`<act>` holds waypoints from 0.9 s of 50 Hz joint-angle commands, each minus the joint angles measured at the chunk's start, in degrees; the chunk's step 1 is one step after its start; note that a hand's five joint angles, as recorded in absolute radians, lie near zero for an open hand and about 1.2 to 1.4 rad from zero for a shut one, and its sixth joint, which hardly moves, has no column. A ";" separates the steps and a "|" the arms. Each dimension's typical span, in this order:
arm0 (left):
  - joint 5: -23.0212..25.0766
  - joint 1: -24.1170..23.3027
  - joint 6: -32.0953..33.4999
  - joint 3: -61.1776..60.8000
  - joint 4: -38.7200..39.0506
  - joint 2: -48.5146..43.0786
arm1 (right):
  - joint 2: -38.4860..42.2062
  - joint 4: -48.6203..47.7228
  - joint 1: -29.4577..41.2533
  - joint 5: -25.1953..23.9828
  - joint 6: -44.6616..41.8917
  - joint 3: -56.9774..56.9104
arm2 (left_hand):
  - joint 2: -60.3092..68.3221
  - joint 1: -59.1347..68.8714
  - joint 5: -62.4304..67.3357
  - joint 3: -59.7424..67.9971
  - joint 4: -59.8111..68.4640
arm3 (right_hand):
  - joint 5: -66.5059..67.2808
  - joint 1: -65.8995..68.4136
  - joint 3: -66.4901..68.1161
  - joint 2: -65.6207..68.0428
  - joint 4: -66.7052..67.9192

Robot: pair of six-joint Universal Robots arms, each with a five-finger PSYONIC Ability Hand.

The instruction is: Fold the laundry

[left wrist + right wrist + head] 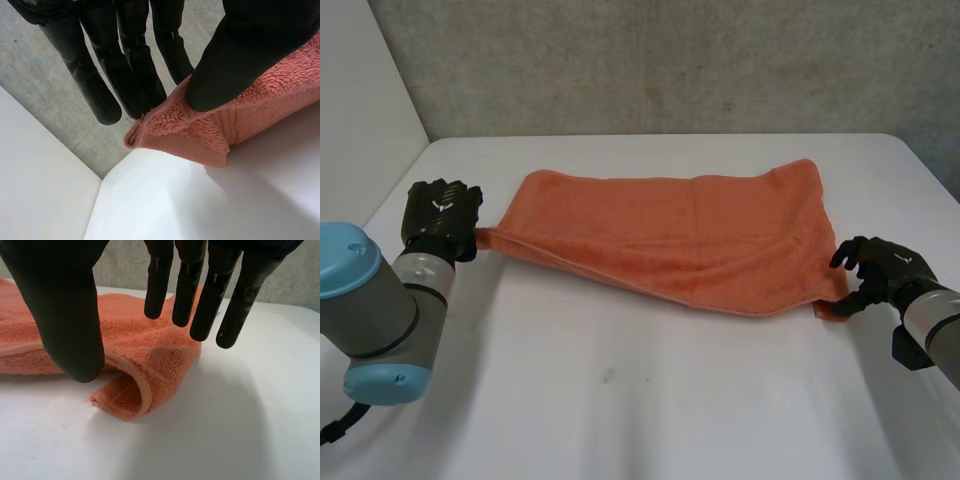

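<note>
An orange towel [680, 230] lies spread across the white table [650, 400], folded over on itself, its front edge slanting from left to right. My left hand [440, 215] holds the towel's left corner slightly off the table. In the left wrist view the thumb [240, 55] pinches that towel corner [200, 130] against the fingers. My right hand [880, 270] hovers at the towel's front right corner with its fingers curved and partly open. In the right wrist view the thumb [65, 305] is just over the curled corner [135, 395], which rests loose on the table.
A grey wall runs behind the table's far edge, and a white wall stands at the left. Bare tabletop stretches in front of the towel toward me.
</note>
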 commanded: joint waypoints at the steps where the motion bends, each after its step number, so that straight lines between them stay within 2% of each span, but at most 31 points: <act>1: 0.00 -0.03 0.00 -0.03 0.00 0.00 | 5.15 -3.62 0.54 0.79 -0.19 -2.78 | 11.29 18.27 12.73 11.54 11.45 | 13.15 16.88 11.94 12.00 12.05; 10: 0.00 0.06 0.00 -0.03 0.00 0.00 | 6.83 -3.27 0.54 0.79 -0.19 -3.92 | 11.29 18.27 12.73 11.54 11.45 | 13.15 16.88 11.94 12.00 12.05; 15: -0.09 0.06 0.00 -0.03 0.00 0.00 | 6.83 -3.27 0.45 0.88 -0.37 -3.93 | 11.29 18.27 12.73 11.54 11.45 | 19.20 22.93 17.99 18.05 18.10; 17: -0.18 0.06 0.00 -0.03 0.00 0.00 | 6.83 -3.27 0.45 0.88 -0.37 -4.01 | 11.29 18.27 12.73 11.54 11.45 | 27.07 30.80 25.86 25.92 25.97; 20: -0.18 0.06 0.00 -0.03 0.00 0.00 | 6.83 -3.53 0.54 0.79 -0.37 -4.01 | 11.29 18.27 12.73 11.54 11.45 | 46.21 49.95 45.00 45.07 45.12; 22: -0.18 0.06 0.00 -0.03 0.00 0.00 | 6.83 -3.53 0.63 0.79 -0.46 -4.01 | 11.29 18.27 12.73 11.54 11.45 | 47.62 51.35 46.41 46.47 46.52; 26: -0.18 0.06 0.00 -0.03 0.00 0.00 | 7.18 -3.18 0.63 0.79 -1.25 -4.45 | 11.29 18.27 12.73 11.54 11.45 | 46.29 50.02 45.08 45.14 45.19; 27: -0.18 0.06 0.00 -0.03 0.00 0.00 | 7.61 -3.01 0.63 0.88 -2.03 -4.71 | 11.29 18.27 12.73 11.54 11.45 | 39.63 43.36 38.42 38.48 38.53; 28: -0.18 0.06 0.00 -0.03 0.00 0.00 | 8.40 -2.57 0.45 0.97 -3.00 -4.98 | 11.29 18.27 12.73 11.54 11.45 | 20.58 24.31 19.37 19.43 19.48; 33: -0.09 0.06 0.00 -0.47 0.00 0.09 | 8.50 -2.04 0.45 1.06 -3.80 -4.98 | 11.29 18.27 12.73 11.54 11.45 | 13.66 17.40 12.45 12.52 12.57; 40: -0.09 0.06 0.00 -0.56 0.00 0.09 | 8.58 -2.04 0.54 1.06 -3.71 -4.89 | 11.29 18.27 12.73 11.54 11.45 | 13.65 17.38 12.44 12.50 12.55; 43: -0.09 0.06 0.00 -0.56 0.00 0.00 | 8.67 -2.22 0.63 1.14 -3.71 -4.98 | 11.29 18.27 12.73 11.54 11.45 | 25.55 29.28 24.34 24.40 24.45; 44: -0.09 0.06 0.00 -0.56 0.00 0.09 | 8.67 -2.22 0.63 1.14 -3.71 -4.98 | 11.29 18.27 12.73 11.54 11.45 | 25.60 29.33 24.39 24.45 24.50; 45: -0.09 0.06 0.00 -0.56 0.00 0.09 | 8.67 -2.39 0.63 1.14 -3.71 -4.98 | 11.29 18.27 12.73 11.54 11.45 | 32.59 36.33 31.38 31.45 31.50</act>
